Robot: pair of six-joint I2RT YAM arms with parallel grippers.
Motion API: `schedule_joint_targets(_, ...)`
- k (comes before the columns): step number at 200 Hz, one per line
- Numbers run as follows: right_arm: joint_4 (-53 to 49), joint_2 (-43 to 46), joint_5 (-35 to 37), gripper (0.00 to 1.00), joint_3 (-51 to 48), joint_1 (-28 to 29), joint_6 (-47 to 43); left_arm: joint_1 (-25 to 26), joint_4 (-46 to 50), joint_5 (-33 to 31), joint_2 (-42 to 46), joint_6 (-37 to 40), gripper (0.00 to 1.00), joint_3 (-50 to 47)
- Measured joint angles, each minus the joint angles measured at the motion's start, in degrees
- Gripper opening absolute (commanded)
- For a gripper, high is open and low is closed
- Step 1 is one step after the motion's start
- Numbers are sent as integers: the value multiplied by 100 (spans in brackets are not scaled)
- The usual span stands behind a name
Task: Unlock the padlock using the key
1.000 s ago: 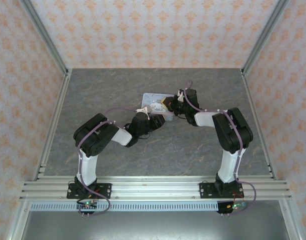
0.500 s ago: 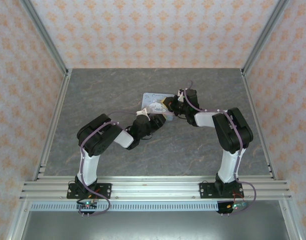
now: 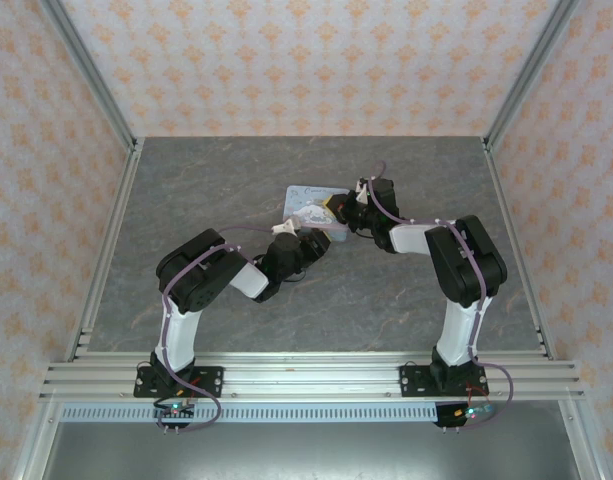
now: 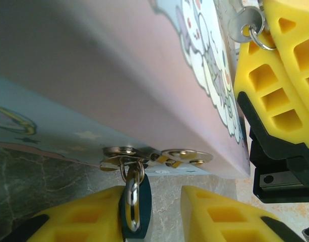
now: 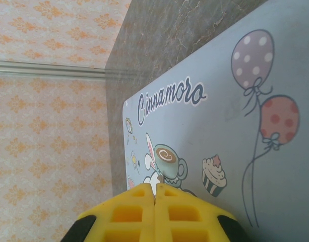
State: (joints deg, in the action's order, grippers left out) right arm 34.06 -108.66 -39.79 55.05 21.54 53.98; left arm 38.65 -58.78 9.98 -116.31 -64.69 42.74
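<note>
From the top view the grey tabletop is easy to read, but the interesting part is tiny and mostly buried under the two arms. The left arm is folded low, elbow out to the left, with the forearm reaching in toward the near edge of the tin box. The right arm stands tall at the shoulder, then bends hard left so its wrist ends up over the box's right end. The box itself is half covered. You only get a pale-blue corner from above, and the wrist cams cut it off in part.

The right tool has its yellow fingers pressed flat together over the printed lid, with no gap at all. The left tool sits low by the box's front wall with its fingers a modest way apart, not clamped on anything.

The padlock hangs by its shackle from the hasp on the front of the box. Its teal body is tucked right against the left tool's left-side finger, with open space between it and the other finger, and its lower half is out of frame.

The key is just a silver head and ring at the right tool's finger edge. The blade is hidden, so I can't tell if it's actually pinched.
</note>
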Motion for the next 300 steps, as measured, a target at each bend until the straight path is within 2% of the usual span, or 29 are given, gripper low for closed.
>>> schedule_joint_targets(41, 0, 0, 0, 0, 0, 0, 0, 0, 2, -22, 0, 0, 26, 0)
schedule_joint_targets(123, -293, 61, -9, 0, 114, -33, -63, -2, 127, -125, 2, 103, 4, 0)
schedule_joint_targets(133, -522, 168, -7, 0, 175, -39, -131, 0, 181, -125, 2, 74, 0, 0)
schedule_joint_targets(186, -1226, 1473, -2, 0, 219, -48, -588, -2, 787, 52, 295, 20, 0, 0)
schedule_joint_targets(225, -1215, 2463, -70, 0, -756, -50, -800, -63, 1351, 358, 614, 24, 0, -7)
schedule_joint_targets(300, -721, 3383, -258, 0, -3023, -59, -560, -413, 2009, 1067, 1062, 177, 0, -7)
